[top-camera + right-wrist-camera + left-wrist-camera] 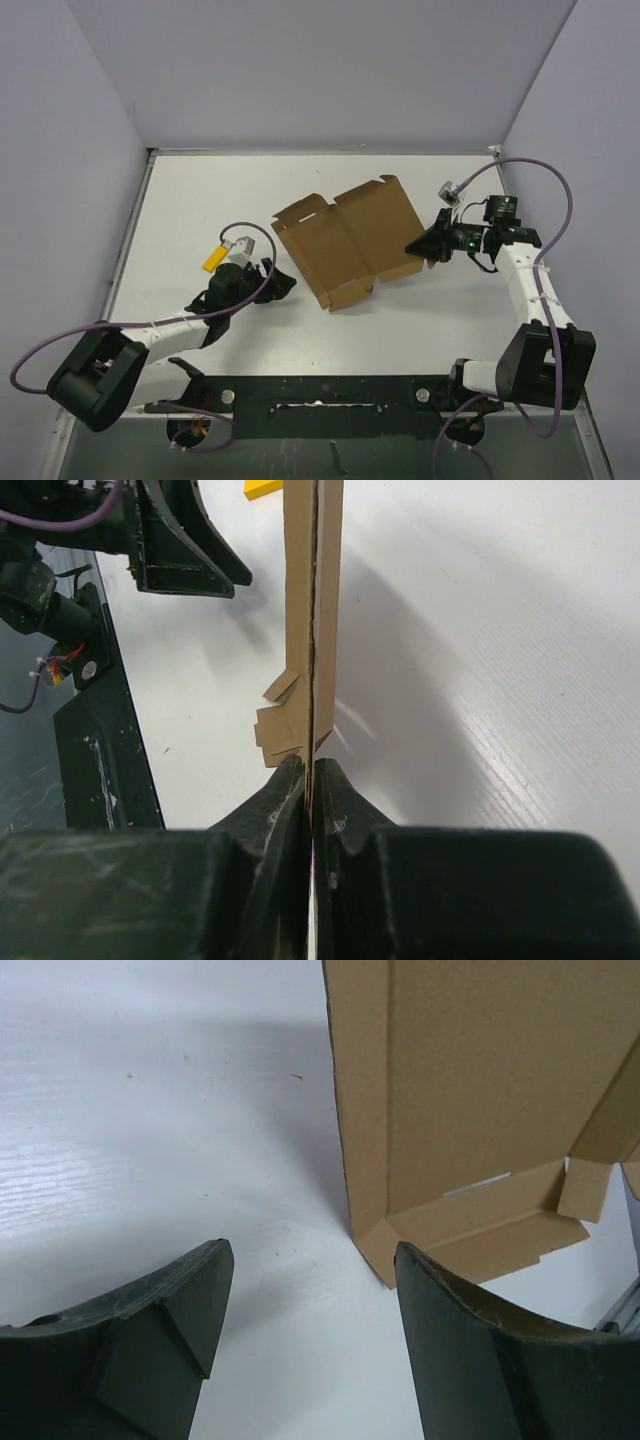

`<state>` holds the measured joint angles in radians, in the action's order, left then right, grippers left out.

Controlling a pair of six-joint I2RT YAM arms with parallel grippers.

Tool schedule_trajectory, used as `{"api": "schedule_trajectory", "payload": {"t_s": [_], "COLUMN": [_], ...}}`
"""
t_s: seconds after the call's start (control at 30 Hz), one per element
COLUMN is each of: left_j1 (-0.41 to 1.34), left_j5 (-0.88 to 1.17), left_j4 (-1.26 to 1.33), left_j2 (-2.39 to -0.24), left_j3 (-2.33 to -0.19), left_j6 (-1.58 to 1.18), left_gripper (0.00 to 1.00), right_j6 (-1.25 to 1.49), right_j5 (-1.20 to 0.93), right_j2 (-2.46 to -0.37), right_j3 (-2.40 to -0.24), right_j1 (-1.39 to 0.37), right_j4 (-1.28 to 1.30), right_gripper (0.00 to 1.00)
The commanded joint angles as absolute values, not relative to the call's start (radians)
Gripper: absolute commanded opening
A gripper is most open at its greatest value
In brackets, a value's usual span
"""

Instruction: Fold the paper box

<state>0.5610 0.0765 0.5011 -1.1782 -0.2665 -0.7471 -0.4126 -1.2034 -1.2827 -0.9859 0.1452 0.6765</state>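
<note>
- While pinching the paper box (350,245) by its right edge, the right gripper (424,248) is clamped shut.
- Just left of it, the left gripper (284,284) gapes, empty.

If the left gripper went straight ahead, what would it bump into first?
Probably the near corner of the paper box, lying just ahead. The open left gripper aims slightly beside it, so it might only graze it.

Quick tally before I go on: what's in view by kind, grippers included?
paper box: 1
grippers: 2 (left gripper, right gripper)
small yellow piece: 1
Total: 4
</note>
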Motion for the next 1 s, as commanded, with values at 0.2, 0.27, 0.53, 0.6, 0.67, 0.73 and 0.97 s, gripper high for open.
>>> {"api": "schedule_trajectory", "payload": {"t_s": [0.2,0.27,0.53,0.6,0.67,0.73,0.97], "left_j1": [0.545,0.545,0.538,0.538,0.537,0.537,0.535], "left_j5": [0.053,0.059,0.083,0.095,0.105,0.117,0.168], "left_j4": [0.795,0.803,0.841,0.855,0.872,0.892,0.993], "left_j2": [-1.392,-1.424,-1.509,-1.528,-1.545,-1.555,-1.525], "left_j3": [-0.363,-0.382,-0.422,-0.427,-0.428,-0.425,-0.384], "left_j6": [-0.730,-0.729,-0.729,-0.732,-0.735,-0.741,-0.714], "left_gripper": [0.54,0.52,0.36,0.30,0.23,0.18,0.14], "right_j6": [-0.436,-0.438,-0.443,-0.443,-0.444,-0.446,-0.457], "right_j5": [-1.258,-1.257,-1.252,-1.251,-1.249,-1.246,-1.234], "right_j2": [-1.281,-1.282,-1.284,-1.284,-1.284,-1.284,-1.282], "right_j3": [-1.026,-1.026,-1.028,-1.028,-1.028,-1.029,-1.033], "right_j1": [0.148,0.145,0.137,0.137,0.135,0.135,0.132], "right_j4": [0.676,0.677,0.680,0.681,0.682,0.683,0.689], "right_gripper": [0.00,0.00,0.00,0.00,0.00,0.00,0.00]}}
